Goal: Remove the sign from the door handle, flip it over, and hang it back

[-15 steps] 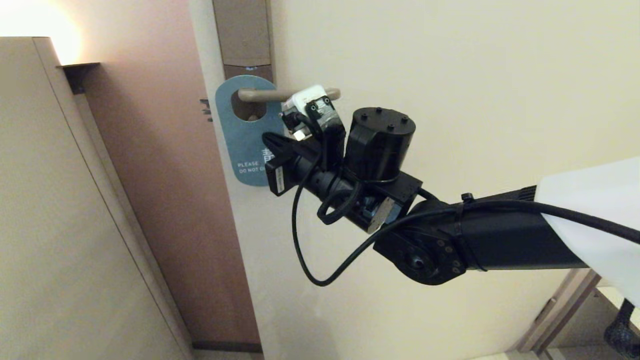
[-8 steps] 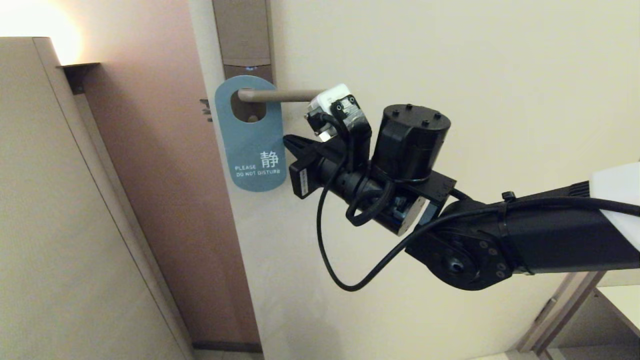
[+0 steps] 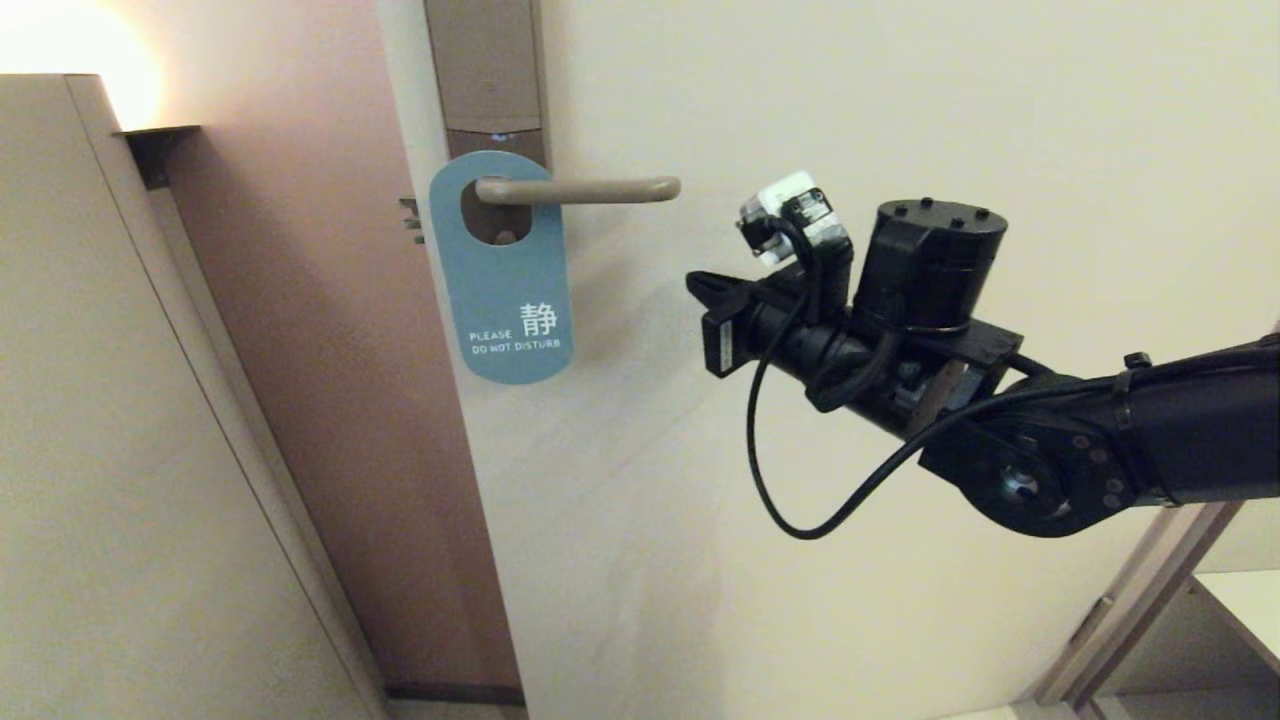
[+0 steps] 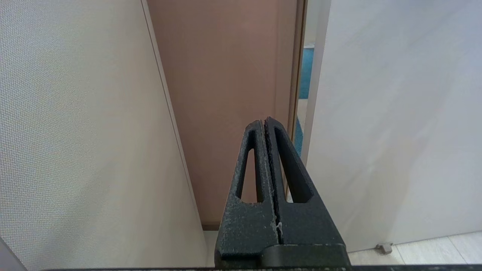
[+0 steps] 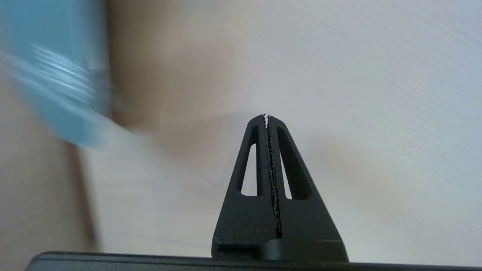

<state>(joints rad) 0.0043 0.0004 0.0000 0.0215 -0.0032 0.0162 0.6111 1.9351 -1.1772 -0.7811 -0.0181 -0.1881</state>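
While one sign (image 3: 505, 290) hangs on the one door handle (image 3: 580, 189), both sit in the upper centre-left of the head view. Sign's blue face is out, white lettering "PLEASE DO NOT DISTURB" near its lower end, one Chinese character above that. Handle passes through the oval hole; lever runs level, rounded tip pointing toward frame right. One tall brownish lock plate (image 3: 487, 65) rises above the handle to the top edge. One pale door (image 3: 800, 90) fills the middle and right of the frame; a pinkish-brown wall panel (image 3: 300, 300) lies left of it.

Two grippers counted. Right gripper (image 3: 700, 283) is at centre-right of the head view, fingertips pointing toward the sign, well apart from it and lower than the handle tip. Its fingers are pressed together with nothing between them; the right wrist view shows the toothed pads (image 5: 269, 150) meeting. Sign shows there only as a blurred blue patch (image 5: 56, 67) at upper left.

Left gripper (image 4: 266, 124) appears only in its own wrist view, low centre, fingers closed on nothing, facing the wall panel and door edge.
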